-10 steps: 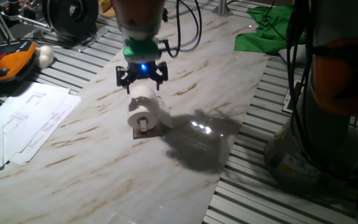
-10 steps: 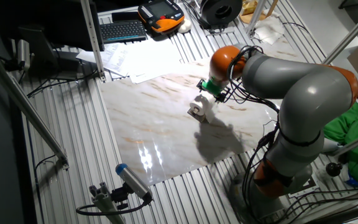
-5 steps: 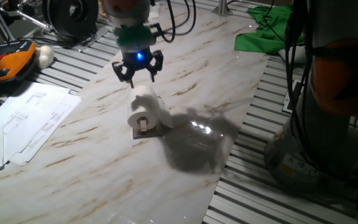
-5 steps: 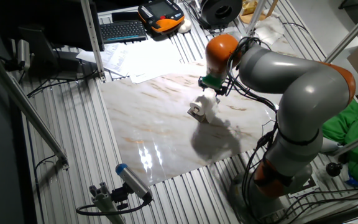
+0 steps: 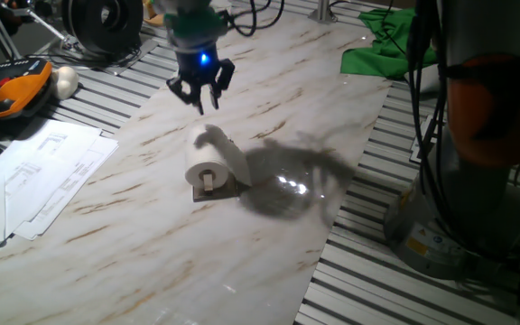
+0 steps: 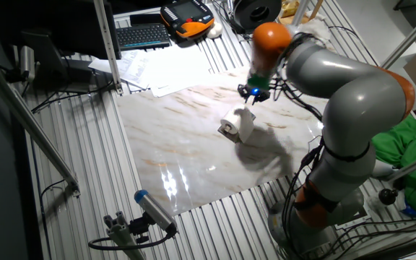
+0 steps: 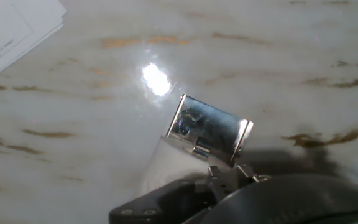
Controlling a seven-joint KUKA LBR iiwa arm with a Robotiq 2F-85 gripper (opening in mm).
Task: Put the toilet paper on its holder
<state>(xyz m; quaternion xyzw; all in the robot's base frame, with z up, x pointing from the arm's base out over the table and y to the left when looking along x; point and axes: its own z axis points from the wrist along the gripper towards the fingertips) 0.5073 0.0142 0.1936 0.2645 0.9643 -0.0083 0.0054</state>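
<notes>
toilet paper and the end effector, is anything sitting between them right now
Nothing visible does. The end effector hangs open above and behind the toilet paper, with only empty air in the gap. The roll already sits on the holder, so nothing stands between it and its place either.

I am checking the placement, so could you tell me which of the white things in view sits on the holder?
The toilet paper, a roll lying across the holder mid-table. The white ball and the papers lie off to the side.
</notes>
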